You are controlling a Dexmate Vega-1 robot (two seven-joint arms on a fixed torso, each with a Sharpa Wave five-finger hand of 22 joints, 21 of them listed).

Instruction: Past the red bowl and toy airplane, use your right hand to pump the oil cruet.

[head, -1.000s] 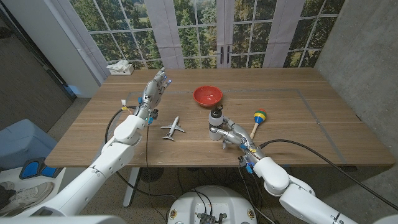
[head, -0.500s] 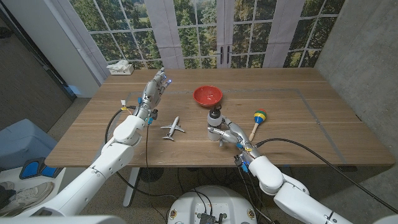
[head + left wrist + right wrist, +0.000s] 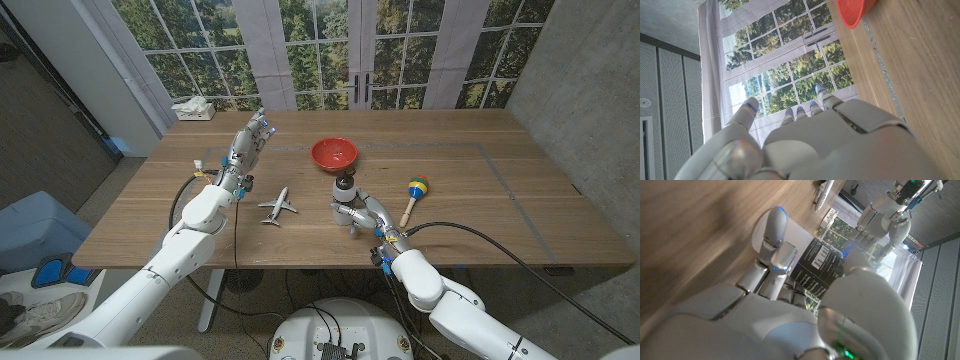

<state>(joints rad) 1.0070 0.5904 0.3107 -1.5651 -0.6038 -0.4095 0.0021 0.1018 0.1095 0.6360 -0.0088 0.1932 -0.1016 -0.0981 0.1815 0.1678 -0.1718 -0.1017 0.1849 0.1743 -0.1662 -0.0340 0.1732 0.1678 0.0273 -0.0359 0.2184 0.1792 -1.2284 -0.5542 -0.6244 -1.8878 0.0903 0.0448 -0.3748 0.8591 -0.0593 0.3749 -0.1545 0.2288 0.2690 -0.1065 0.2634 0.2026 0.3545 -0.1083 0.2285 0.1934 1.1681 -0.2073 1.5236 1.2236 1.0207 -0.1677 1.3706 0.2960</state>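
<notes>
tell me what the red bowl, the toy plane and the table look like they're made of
Red bowl: probably plastic, an even matte red with a faint speckle in the left wrist view. Toy plane: likely white plastic, smooth; too small to be sure. Table: wood or wood veneer, with visible brown grain and a satin finish.

Upright oil cruet [image 3: 346, 197] stands near the red bowl [image 3: 333, 153], toy airplane [image 3: 277, 206] alongside.

Right robot hand [image 3: 357, 211] fingers curled in a grip, left robot hand [image 3: 247, 143] raised, fingers extended together
</notes>
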